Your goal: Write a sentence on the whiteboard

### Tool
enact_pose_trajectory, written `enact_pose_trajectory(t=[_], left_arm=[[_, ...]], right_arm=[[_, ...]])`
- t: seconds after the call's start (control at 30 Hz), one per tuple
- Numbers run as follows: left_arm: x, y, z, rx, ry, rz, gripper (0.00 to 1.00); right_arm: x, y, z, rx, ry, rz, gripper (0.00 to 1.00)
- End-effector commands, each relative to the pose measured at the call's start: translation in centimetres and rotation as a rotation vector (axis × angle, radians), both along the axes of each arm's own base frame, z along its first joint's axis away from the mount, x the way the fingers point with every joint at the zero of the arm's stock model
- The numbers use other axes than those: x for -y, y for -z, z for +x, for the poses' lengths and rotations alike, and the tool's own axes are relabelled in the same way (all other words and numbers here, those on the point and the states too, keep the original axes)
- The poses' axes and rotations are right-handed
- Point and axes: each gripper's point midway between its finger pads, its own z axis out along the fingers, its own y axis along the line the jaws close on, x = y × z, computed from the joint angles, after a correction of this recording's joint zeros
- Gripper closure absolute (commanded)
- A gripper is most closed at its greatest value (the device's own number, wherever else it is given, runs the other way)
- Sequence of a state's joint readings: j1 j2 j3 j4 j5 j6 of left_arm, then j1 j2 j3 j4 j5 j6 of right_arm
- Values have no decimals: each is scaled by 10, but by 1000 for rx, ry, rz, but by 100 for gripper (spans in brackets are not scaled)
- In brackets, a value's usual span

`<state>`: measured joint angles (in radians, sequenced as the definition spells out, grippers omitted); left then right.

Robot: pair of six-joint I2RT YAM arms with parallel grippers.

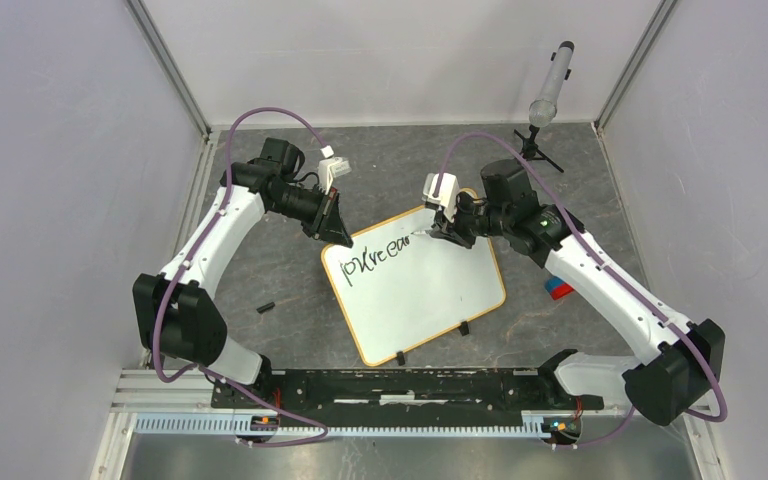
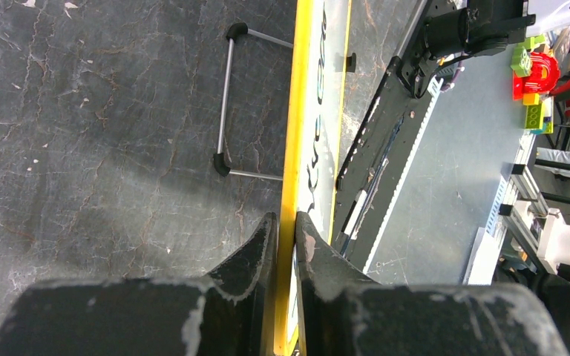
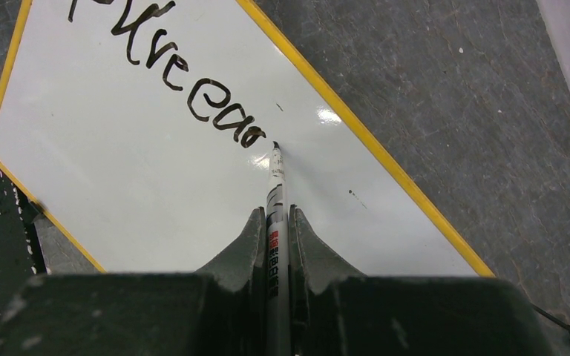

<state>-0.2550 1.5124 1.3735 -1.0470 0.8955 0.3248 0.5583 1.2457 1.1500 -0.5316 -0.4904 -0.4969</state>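
Tabletop (image 1: 280,270), grey and veined, spreads beneath both pairs of my jaws. The whiteboard (image 1: 415,300) stands raised above it between them, turned askew, with its far-left corner reaching into my left gripper (image 2: 287,222) and its upper right edge passing just under my right gripper (image 3: 273,216). My left jaws are pressed together on the board's yellow frame, one finger on each face of the edge, so I judge that hand is there to steady the board while the other writes. My right jaws are pinching the marker (image 3: 275,185), which runs straight out ahead between the fingers, nib forward and down toward the white surface. The sentence (image 3: 185,81) stands ahead and to the left of those jaws as a single slanted line of black letters, unfinished, with most of the board beside it bare. The nib sits just beyond the last looped letter, at or almost at the surface; whether it touches I cannot tell. The step in hand is the writing itself, partway along the first line. The next move, as I judge it, calls for the right jaws to carry the nib on to the right with light, even pressure for the next letter. They must mind the frame close ahead on that side, while the left jaws grip firmly so the board does not slide under the stroke.
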Motion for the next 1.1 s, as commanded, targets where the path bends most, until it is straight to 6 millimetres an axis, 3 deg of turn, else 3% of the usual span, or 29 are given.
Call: enact_pose_trajectory(t=[0.0, 0.43, 0.77, 1.07], left_arm=[[-1, -5, -1, 48, 26, 10, 98], [-1, -4, -1, 46, 25, 12, 98], [-1, -5, -2, 49, 26, 9, 98], [-1, -6, -1, 54, 25, 10, 98]], right_arm=[[2, -4, 10, 46, 17, -3, 100], [8, 15, -10, -8, -4, -10, 100], [-2, -9, 9, 42, 13, 23, 100], [3, -15, 22, 66, 42, 14, 100]])
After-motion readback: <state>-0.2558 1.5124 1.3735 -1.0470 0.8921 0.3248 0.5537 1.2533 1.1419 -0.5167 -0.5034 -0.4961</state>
